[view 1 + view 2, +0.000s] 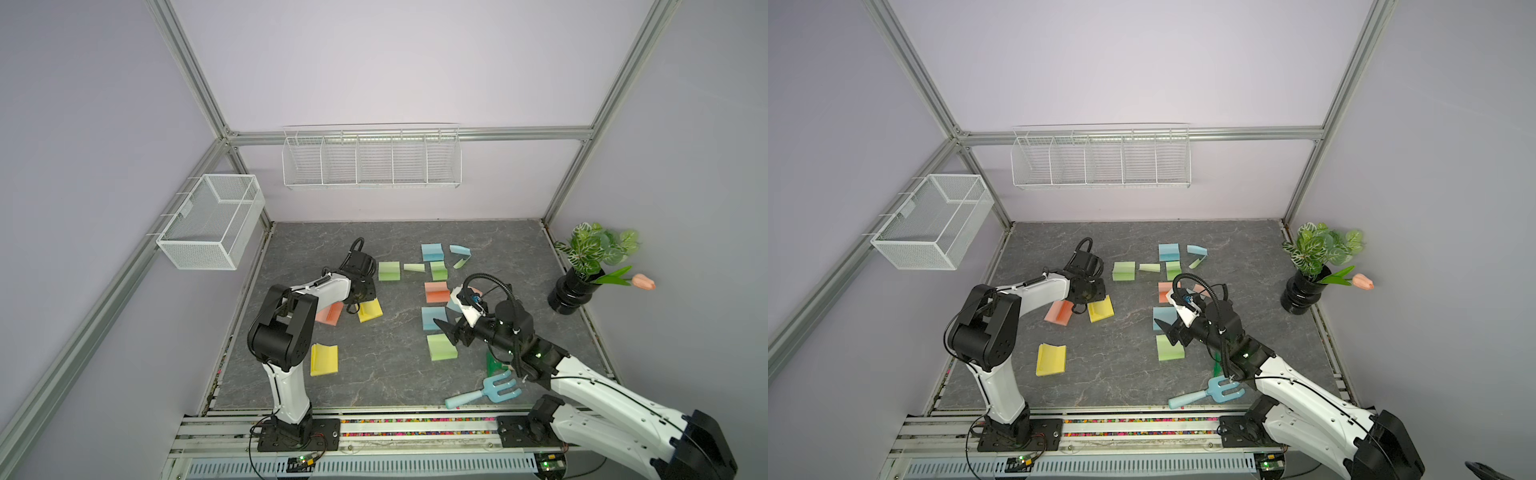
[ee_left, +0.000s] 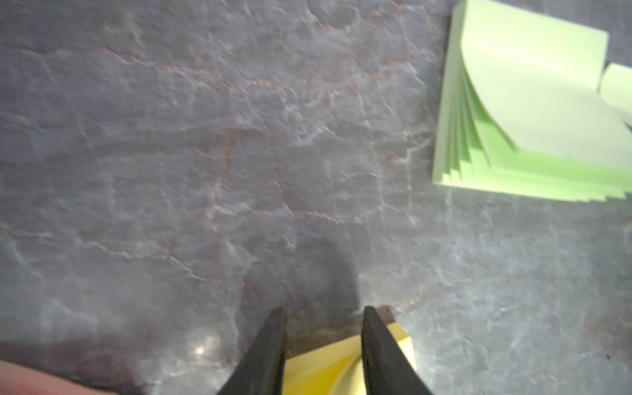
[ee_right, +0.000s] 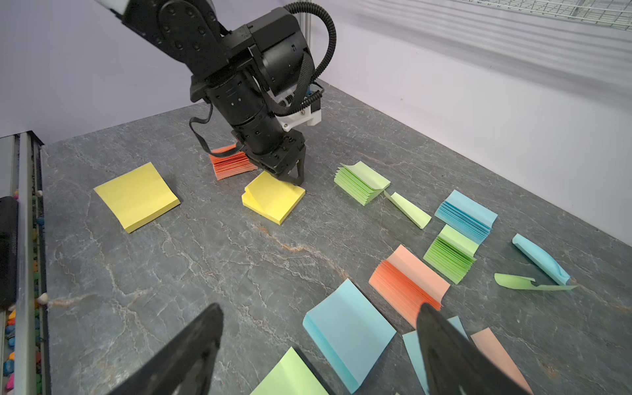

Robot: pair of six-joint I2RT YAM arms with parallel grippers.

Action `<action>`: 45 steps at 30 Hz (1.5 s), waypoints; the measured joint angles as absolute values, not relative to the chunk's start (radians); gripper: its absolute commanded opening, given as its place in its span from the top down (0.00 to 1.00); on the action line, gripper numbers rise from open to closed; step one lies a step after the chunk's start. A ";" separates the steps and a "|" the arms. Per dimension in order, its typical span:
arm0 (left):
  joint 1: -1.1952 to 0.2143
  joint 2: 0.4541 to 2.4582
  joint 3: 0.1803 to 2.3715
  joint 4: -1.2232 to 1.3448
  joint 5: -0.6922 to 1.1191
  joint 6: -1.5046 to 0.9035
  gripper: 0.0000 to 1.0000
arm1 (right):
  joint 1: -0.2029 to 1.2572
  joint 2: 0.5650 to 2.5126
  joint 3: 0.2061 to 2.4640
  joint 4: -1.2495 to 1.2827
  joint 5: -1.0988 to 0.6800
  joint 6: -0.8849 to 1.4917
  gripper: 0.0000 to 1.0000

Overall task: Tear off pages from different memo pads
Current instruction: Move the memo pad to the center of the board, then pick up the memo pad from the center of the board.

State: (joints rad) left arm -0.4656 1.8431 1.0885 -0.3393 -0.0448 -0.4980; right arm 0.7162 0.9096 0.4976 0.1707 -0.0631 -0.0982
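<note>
Left gripper (image 3: 296,181) at yellow memo pad (image 3: 273,200) corner.

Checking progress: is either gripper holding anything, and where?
Nothing held. Left gripper, jaws apart, is at a corner of the yellow memo pad; right gripper open.

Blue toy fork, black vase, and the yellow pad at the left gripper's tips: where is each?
blue toy fork (image 1: 484,394): in a top view, where handle meets head.
black vase (image 1: 571,294): in a top view, on its body.
yellow pad (image 3: 273,200): right wrist view, on its top sheet.
</note>
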 measured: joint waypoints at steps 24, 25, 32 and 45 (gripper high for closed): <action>-0.812 1.264 0.635 -0.245 -0.056 -0.825 0.48 | 0.709 1.033 0.519 0.004 0.043 0.228 0.11; -0.812 1.241 0.632 -0.248 -0.060 -0.817 0.48 | 0.710 1.046 0.525 0.002 0.036 0.228 0.11; -0.812 1.182 0.553 -0.227 -0.030 -0.771 0.48 | 0.721 1.135 0.583 -0.031 0.004 0.229 0.11; -0.812 1.195 0.497 -0.160 0.027 -0.728 0.48 | 0.760 1.279 0.665 -0.056 -0.006 0.233 0.11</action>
State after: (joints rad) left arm -0.8120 1.1950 0.4969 -0.1596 0.0265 -0.7277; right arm 0.7597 1.2785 0.6655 -0.0555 -0.0055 0.2325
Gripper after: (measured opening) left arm 0.518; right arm 0.889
